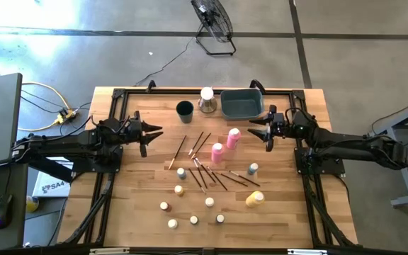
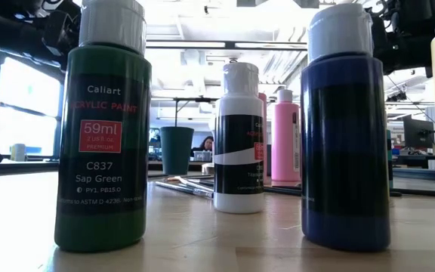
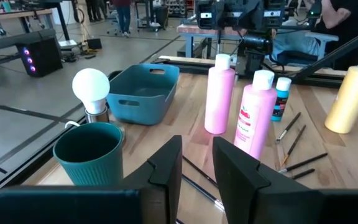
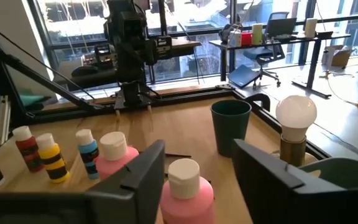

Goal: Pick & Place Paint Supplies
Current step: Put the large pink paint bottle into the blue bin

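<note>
Two pink bottles (image 1: 233, 138) (image 1: 217, 152) stand upright mid-table. Near them are a teal bottle (image 1: 253, 168), a yellow bottle (image 1: 254, 199) standing upright, scattered dark-handled brushes (image 1: 214, 177), and several small capped pots (image 1: 179, 190) toward the near edge. My right gripper (image 1: 255, 130) is open and level. In the right wrist view the nearer pink bottle's cap (image 4: 184, 177) shows between and just ahead of the fingers, untouched. My left gripper (image 1: 154, 133) hovers at the table's left, pointing level at the supplies. A narrow gap shows between its fingers (image 3: 196, 146), with nothing in it.
A grey-blue bin (image 1: 241, 104) sits at the far edge, with a dark round cup (image 1: 184, 109) and a light bulb on a metal base (image 1: 207, 99) to its left. Black frame rails (image 1: 112, 127) run along the table's sides. Bare wood lies at the near left.
</note>
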You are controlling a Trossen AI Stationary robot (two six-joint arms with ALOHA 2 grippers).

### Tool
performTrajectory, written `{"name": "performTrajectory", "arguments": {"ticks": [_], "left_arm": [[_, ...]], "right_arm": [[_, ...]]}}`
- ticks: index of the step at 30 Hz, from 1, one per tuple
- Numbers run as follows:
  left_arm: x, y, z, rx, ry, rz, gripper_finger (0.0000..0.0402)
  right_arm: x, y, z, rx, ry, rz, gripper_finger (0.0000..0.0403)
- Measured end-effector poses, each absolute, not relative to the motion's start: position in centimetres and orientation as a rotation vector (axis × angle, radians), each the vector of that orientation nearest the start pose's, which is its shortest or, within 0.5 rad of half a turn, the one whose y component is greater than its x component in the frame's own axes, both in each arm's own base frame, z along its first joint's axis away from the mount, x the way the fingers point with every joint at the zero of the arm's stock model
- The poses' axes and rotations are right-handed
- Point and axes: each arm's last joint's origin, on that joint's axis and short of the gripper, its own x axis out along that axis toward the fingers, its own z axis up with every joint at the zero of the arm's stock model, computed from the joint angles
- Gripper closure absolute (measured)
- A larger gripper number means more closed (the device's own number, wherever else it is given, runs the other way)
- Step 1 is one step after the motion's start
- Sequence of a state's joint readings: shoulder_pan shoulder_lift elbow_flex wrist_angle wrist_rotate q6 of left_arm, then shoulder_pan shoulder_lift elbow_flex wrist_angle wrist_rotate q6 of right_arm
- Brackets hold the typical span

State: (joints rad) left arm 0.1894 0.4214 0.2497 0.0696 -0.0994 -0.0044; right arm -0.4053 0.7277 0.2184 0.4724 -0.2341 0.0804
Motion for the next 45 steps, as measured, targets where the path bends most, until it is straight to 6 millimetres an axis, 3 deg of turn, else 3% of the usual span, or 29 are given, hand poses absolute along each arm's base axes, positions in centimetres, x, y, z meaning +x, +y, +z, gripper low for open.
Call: {"name": "performTrajectory", "arguments": {"ticks": [8,13,24,45], "left_arm": [[12.4,2.7,21.7,-0.004,0.126,0.288,0.0316],[12.4,2.7,21.7,0.013,0.124,0.287,0.0316],[12.4,2.7,21.7,0.016,0.125,0.287,0.0316],[12.4,2.7,21.7,0.016,0.125,0.287,0.0316]], "right_arm": [[15.3,-6.0,20.5,0.130,0.049,-0.221,0.0138],[15.9,-6.2,19.4,0.145,0.122,-0.206,0.0112],[17.9,-5.5,18.4,0.136,0.126,-0.133,0.0113],[19.8,-5.5,16.6,0.122,0.134,-0.191,0.0114]]}}
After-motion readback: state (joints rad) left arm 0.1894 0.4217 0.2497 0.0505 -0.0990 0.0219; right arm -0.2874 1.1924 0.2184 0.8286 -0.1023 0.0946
